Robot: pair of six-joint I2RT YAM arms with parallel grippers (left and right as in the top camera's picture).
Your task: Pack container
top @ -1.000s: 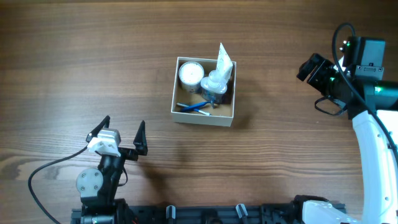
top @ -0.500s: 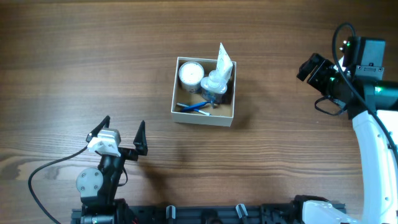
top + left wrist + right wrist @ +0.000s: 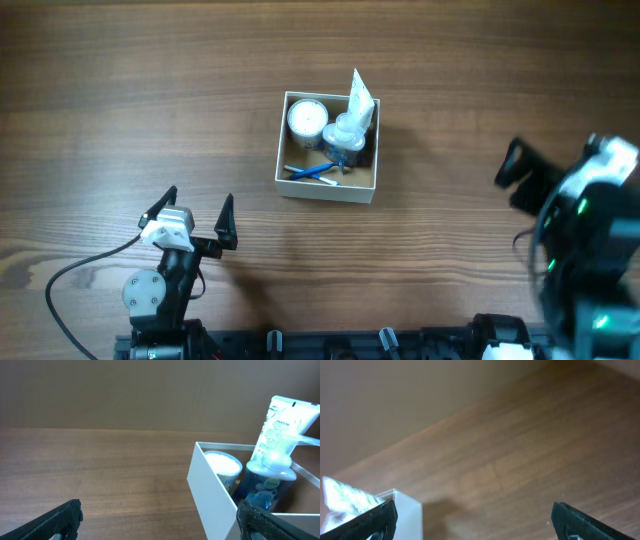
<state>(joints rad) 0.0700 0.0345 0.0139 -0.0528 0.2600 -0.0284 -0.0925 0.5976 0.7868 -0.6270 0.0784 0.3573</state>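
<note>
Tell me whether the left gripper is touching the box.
Apart. The overhead view shows a stretch of bare table between the open left gripper and the box.

Wide-spread left pincer (image 3: 159, 522), one dark fingertip (image 3: 62, 517) at the lower left corner, the other at the lower right, overlapping the box. On the wooden counter (image 3: 100, 470), right of centre: container (image 3: 207, 492), white-walled and lidless, near corner toward the lens. Inside, by the left wall: round jar (image 3: 222, 464) with white top. Just beside it, a blue pump bottle (image 3: 262, 487), upright, with pale translucent head. Behind the bottle, a white tube (image 3: 280, 422) marked PANTENE, standing on end, slightly tilted, rising well above the rim. Beyond the counter, a plain beige wall (image 3: 125, 390).
</note>
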